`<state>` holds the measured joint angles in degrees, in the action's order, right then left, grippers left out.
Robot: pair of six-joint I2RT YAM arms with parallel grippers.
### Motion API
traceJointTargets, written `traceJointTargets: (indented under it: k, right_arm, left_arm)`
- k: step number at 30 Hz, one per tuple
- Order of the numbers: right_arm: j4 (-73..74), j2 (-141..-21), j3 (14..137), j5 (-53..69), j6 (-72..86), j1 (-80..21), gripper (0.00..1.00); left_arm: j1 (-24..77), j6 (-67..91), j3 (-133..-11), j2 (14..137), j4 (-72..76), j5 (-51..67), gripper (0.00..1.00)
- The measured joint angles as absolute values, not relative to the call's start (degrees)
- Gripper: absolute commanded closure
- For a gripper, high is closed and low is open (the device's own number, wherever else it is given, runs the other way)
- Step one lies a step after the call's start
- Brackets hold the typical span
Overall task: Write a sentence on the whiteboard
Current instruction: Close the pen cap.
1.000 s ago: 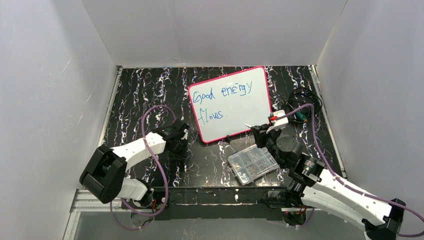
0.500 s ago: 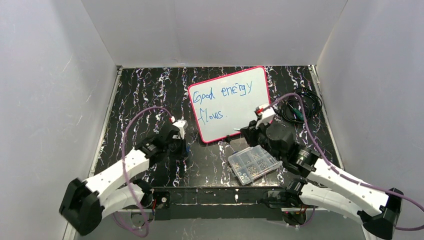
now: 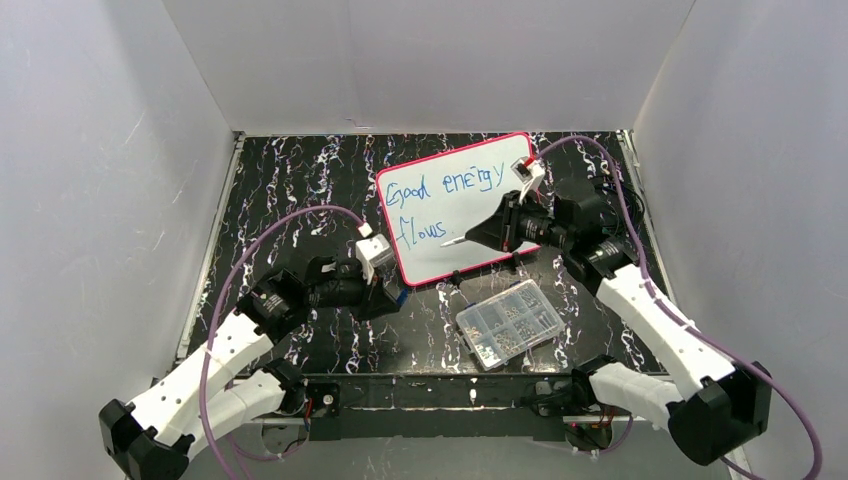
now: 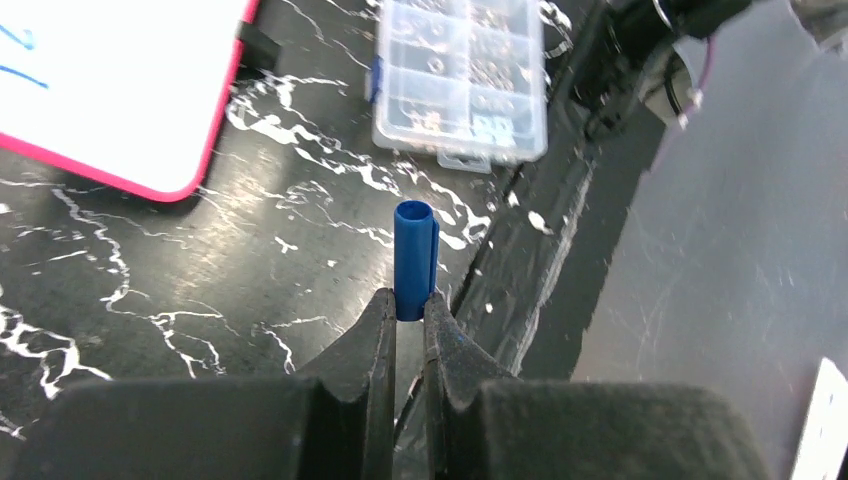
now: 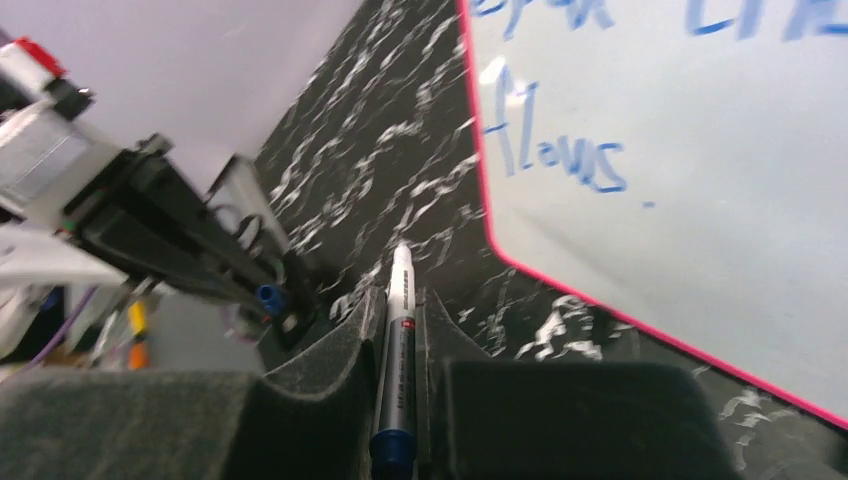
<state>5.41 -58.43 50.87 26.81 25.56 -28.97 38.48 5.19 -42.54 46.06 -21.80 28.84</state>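
The whiteboard [image 3: 478,215] lies tilted at the table's middle, with a pink-red frame. The sentence [image 3: 440,195] reads "Good energy flows." in blue, in two lines. My right gripper [image 3: 480,236] is shut on a grey marker [image 5: 397,345] with a bare white tip, pointing left over the board's lower part near "flows." [image 5: 560,158]. My left gripper [image 3: 396,296] is shut on the blue marker cap [image 4: 415,258], just off the board's front left corner [image 4: 170,170]. The cap also shows in the right wrist view [image 5: 268,295].
A clear compartmented parts box [image 3: 507,323] with small parts sits in front of the board, also in the left wrist view [image 4: 460,75]. Coiled cables [image 3: 612,205] lie at the back right. White walls enclose the black marbled table [image 3: 290,190].
My right arm rose from the board's front right edge and swung the marker over the board, pointing left. My left arm reached right with the cap toward the board's front left corner.
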Motion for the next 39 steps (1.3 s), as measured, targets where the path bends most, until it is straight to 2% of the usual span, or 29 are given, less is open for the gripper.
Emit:
traceJointTargets:
  k: [5, 12, 39]
  right_arm:
    - [11.11, -64.34, 55.02, 40.88, 24.05, -27.29, 0.99]
    - [14.20, -64.49, 55.40, 48.99, 23.81, -27.49, 0.99]
    - [13.15, -69.19, 54.48, 50.72, 24.73, -36.10, 0.99]
  left_arm:
    - [38.98, 0.08, -42.54, 47.29, -23.97, 34.02, 1.00]
    - [39.55, -1.69, -42.54, 49.98, -24.05, 37.12, 1.00]
    - [40.27, -1.76, -42.54, 53.21, -23.99, 41.19, 1.00]
